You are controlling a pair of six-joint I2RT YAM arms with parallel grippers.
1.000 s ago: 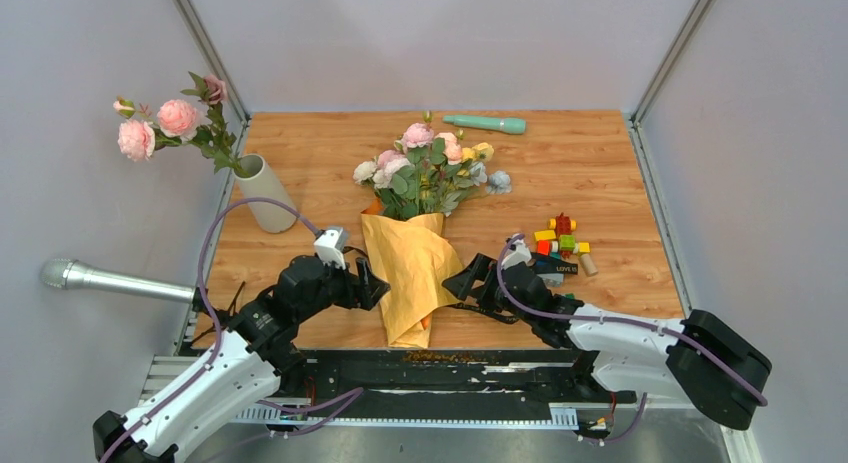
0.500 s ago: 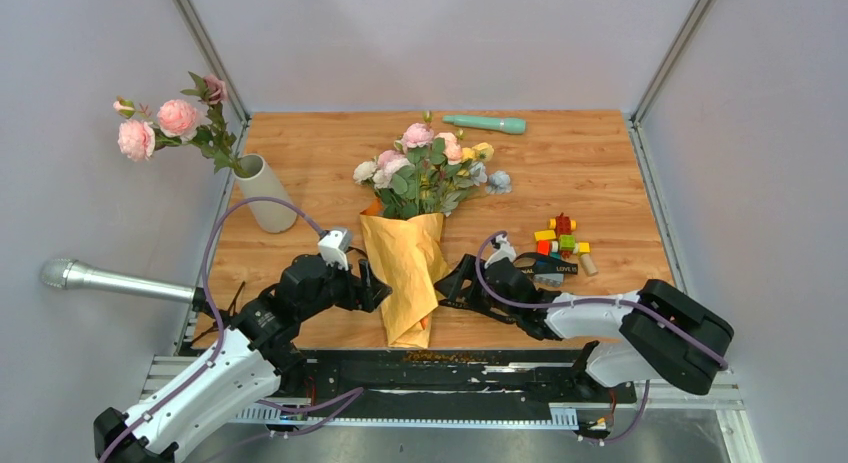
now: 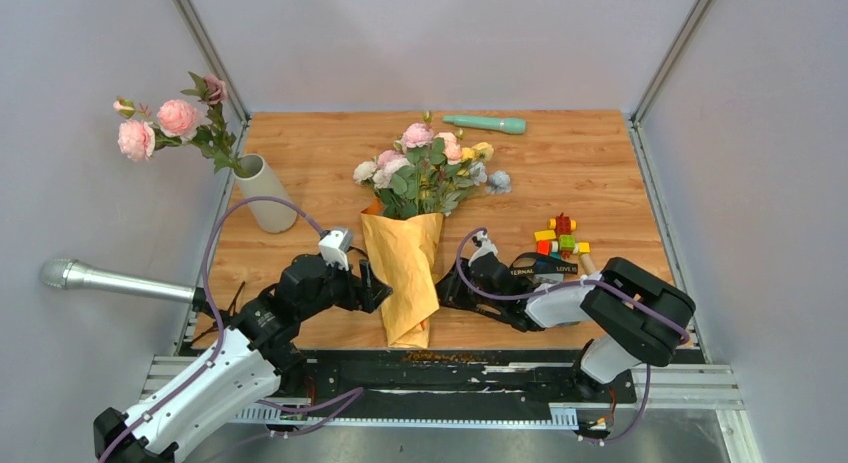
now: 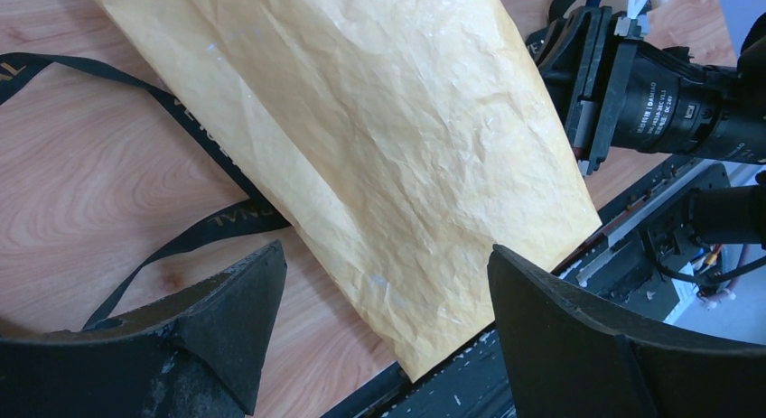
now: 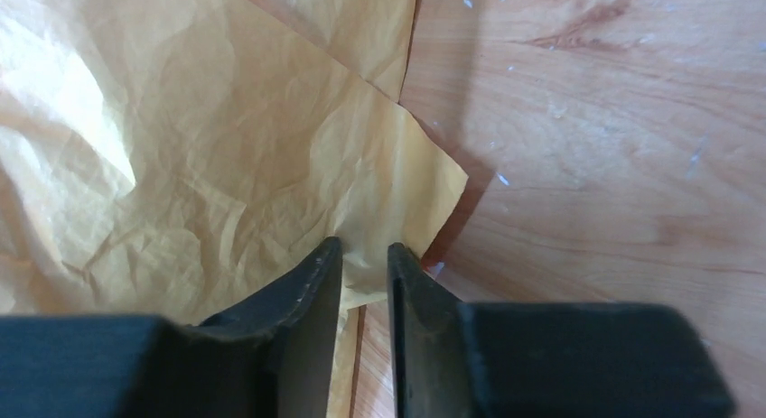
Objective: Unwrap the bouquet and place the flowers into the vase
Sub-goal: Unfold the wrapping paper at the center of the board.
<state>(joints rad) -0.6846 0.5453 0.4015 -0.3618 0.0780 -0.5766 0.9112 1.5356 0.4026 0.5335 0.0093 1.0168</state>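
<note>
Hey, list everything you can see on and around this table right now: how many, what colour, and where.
table: 1, light wood, under everything
bouquet: 1, orange-tan paper wrap, lying mid-table
flowers: mixed pink, white, yellow and pale blue bunch in the wrap; several pink ones in the vase
vase: 1, off-white, far left
strap: black, on the table beside the wrap
stick: 1, teal, far edge
blocks: small pile, mixed colours, right side
tube: 1, grey metal, past the left edge
left hand: 1, black, open astride the wrap's lower end
right hand: 1, black, fingers close together around a paper corner
</note>
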